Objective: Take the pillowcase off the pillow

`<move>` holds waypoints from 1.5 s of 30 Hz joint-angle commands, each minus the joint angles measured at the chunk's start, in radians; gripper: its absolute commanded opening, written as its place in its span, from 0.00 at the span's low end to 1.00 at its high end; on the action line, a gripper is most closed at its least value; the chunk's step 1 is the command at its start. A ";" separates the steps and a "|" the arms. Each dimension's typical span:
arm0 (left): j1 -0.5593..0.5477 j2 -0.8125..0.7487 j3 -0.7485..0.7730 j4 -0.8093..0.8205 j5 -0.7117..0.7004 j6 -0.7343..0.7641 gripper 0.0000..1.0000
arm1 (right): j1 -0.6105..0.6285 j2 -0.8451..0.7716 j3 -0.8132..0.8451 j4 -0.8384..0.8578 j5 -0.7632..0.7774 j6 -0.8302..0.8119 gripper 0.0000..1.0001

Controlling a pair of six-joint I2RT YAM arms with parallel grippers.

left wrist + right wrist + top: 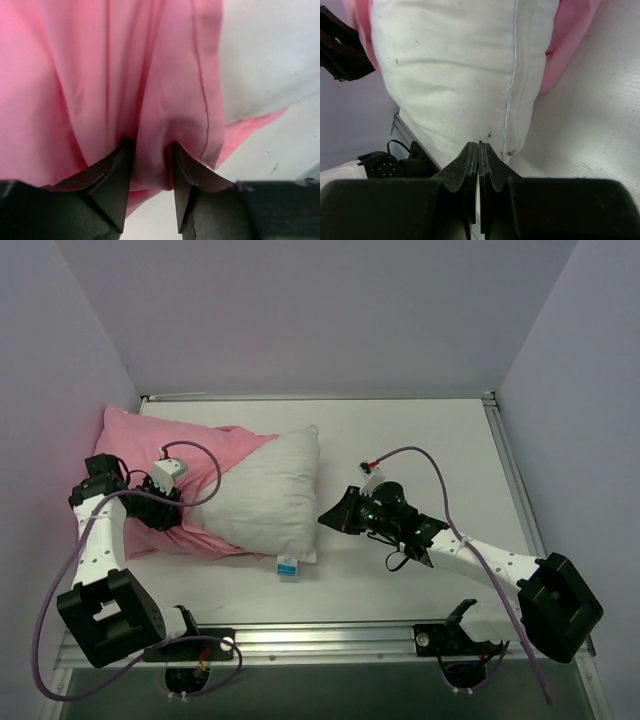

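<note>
Left tool [150, 146] stands with its fingers apart, and a fold of the pink pillowcase [100, 75] bulges into the gap between them. Its own wrist view shows this closely; from above the gap cannot be made out. Right tool [478, 146] has its fingers pressed together with nothing between them, the tips right at the right end of the pillow [455, 75]. Whether they touch it I cannot tell. That wrist view shows the pillow's stitched seam [512, 85] and small dark specks, which the top view does not. Only the top view gives the whole lay. The pillow lies on the white bench [420, 440] left of centre, its right half bare and its left half inside the pillowcase, which bunches toward the far left corner. A blue-and-white tag [288, 566] sticks out at the pillow's near right corner.
</note>
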 commanded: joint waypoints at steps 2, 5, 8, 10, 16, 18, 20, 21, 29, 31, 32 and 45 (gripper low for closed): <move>-0.016 -0.011 0.059 -0.187 0.132 0.087 0.55 | 0.008 0.032 -0.014 0.021 0.033 -0.023 0.00; -0.033 -0.011 0.165 -0.291 0.243 0.120 0.74 | 0.008 0.042 0.018 -0.011 0.039 -0.059 0.00; -0.053 0.002 0.283 -0.380 0.316 0.149 0.92 | -0.006 0.039 0.095 -0.094 0.043 -0.128 0.00; -0.089 0.027 0.376 -0.424 0.345 0.182 0.93 | -0.014 0.055 0.205 -0.174 0.052 -0.202 0.23; -0.205 0.094 0.558 -0.397 0.397 0.119 0.96 | -0.096 0.149 0.440 -0.324 0.060 -0.274 0.86; -0.307 0.113 0.575 -0.236 0.356 -0.056 0.95 | -0.152 0.224 0.494 -0.320 0.040 -0.279 0.94; -0.467 0.148 0.561 0.020 0.145 -0.283 0.95 | -0.179 0.329 0.605 -0.347 0.033 -0.299 1.00; -0.511 0.168 0.561 0.083 0.074 -0.320 0.95 | -0.181 0.371 0.650 -0.360 0.032 -0.312 1.00; -0.642 0.547 0.838 0.254 -0.253 -0.517 0.80 | -0.184 0.735 0.931 -0.345 -0.055 -0.282 1.00; -0.643 0.627 0.903 0.231 -0.245 -0.517 0.80 | -0.175 0.787 0.931 -0.285 -0.086 -0.238 1.00; -0.643 0.642 0.911 0.230 -0.247 -0.518 0.80 | -0.169 0.795 0.922 -0.263 -0.100 -0.225 1.00; -0.642 0.739 0.903 0.165 -0.216 -0.506 0.04 | -0.149 0.789 0.796 -0.065 -0.175 -0.119 0.16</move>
